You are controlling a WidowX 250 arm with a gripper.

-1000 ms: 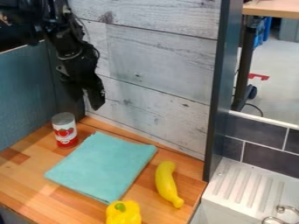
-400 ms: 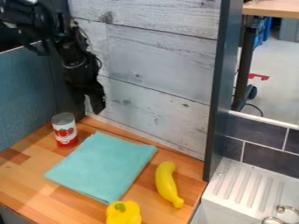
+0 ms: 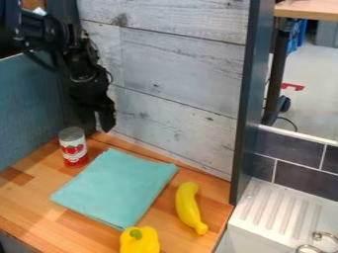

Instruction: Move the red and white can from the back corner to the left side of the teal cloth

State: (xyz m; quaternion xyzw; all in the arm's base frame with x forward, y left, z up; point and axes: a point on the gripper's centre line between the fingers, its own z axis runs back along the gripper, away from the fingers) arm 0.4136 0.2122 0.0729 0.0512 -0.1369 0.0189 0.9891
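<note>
- I'm seeing the can (image 3: 73, 147) standing upright on the wooden counter (image 3: 25, 201), toward the rear left corner. It's showing a silvery top, a white label with red shapes and a red lower band.
- I'm holding the black gripper (image 3: 105, 124) pointing down above the counter, up and to the right of the can in the camera view, apart from it. It's open.
- Teal cloth (image 3: 116, 188) is lying flat and folded just beside the can, its near corner pointing at the yellow pepper (image 3: 141, 242).
- Yellow banana (image 3: 188, 205) is lying right of the cloth, curving along the counter's right side.
- Obstacles: blue-grey panel (image 3: 29, 99) is standing left of the can, pale plank wall (image 3: 178, 74) is running behind the counter, dark post (image 3: 243, 108) is rising at the counter's right rear.
- White sink (image 3: 277, 212) with a ridged drainboard is sitting right of the post, below dark tiles (image 3: 306, 177).
- The bottom edge is cutting off the pepper; its green stem is showing. The metal tap (image 3: 323, 236) is getting cut off at the lower right.
- Gripper is blending into the dark corner behind it, so I'm struggling to make out its outline. The can's far side is facing away from me.
</note>
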